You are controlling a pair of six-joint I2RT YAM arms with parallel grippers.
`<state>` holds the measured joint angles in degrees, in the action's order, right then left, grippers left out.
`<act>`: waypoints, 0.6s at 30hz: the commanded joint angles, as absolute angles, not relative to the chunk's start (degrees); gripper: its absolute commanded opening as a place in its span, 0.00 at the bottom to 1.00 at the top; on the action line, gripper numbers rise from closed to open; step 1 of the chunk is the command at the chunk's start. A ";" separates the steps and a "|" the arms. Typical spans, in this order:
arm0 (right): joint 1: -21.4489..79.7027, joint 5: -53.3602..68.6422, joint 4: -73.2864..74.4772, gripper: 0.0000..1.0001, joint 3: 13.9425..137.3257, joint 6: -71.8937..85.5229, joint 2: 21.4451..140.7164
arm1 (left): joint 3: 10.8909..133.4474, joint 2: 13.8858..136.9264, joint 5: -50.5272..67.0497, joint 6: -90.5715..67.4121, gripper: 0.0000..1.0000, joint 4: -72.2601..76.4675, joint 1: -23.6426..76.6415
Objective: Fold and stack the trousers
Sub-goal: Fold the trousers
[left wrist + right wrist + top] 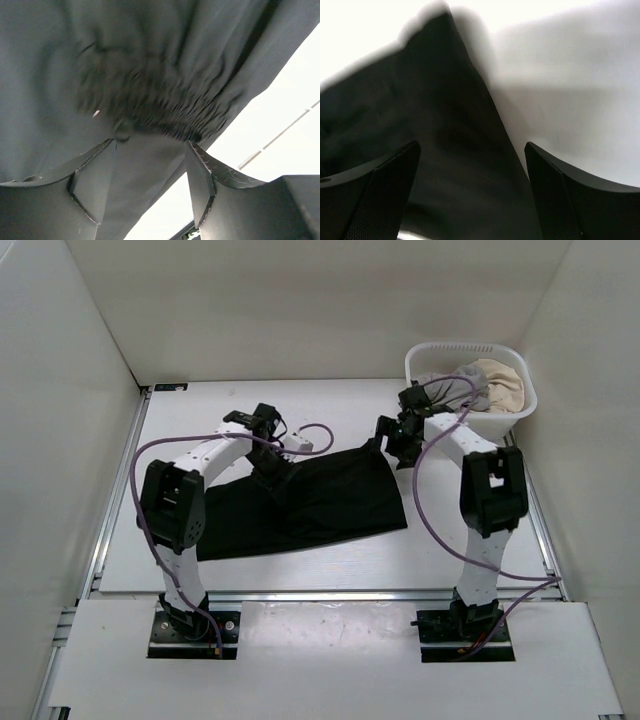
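Note:
The black trousers [310,502] lie on the white table [200,410], partly folded into a wide dark shape. My left gripper [272,470] is over their upper left part. In the left wrist view its fingers [200,170] stand apart with the gathered elastic waistband [155,107] just ahead of my left gripper [150,145]. My right gripper [388,445] is at the trousers' upper right corner. In the right wrist view it [472,145] is open, with the pointed black corner [455,115] lying between and beyond the fingers.
A white laundry basket [520,400] with beige and grey clothes stands at the back right, close behind the right arm. White walls enclose the table on three sides. A metal rail runs along the near table edge [320,592].

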<state>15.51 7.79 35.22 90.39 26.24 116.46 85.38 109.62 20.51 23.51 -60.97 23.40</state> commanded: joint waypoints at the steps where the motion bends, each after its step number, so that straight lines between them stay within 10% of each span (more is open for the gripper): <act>1: 15.73 4.75 37.72 0.90 81.68 23.99 106.28 | 87.10 102.66 18.63 22.60 0.69 -62.31 20.40; 10: 15.73 18.63 25.05 0.81 68.38 25.66 106.60 | 75.51 95.02 13.89 20.74 0.71 -60.29 0.55; 18: 13.81 19.42 24.96 0.42 67.68 24.52 108.28 | 70.14 92.56 13.36 22.50 0.72 -59.06 -14.23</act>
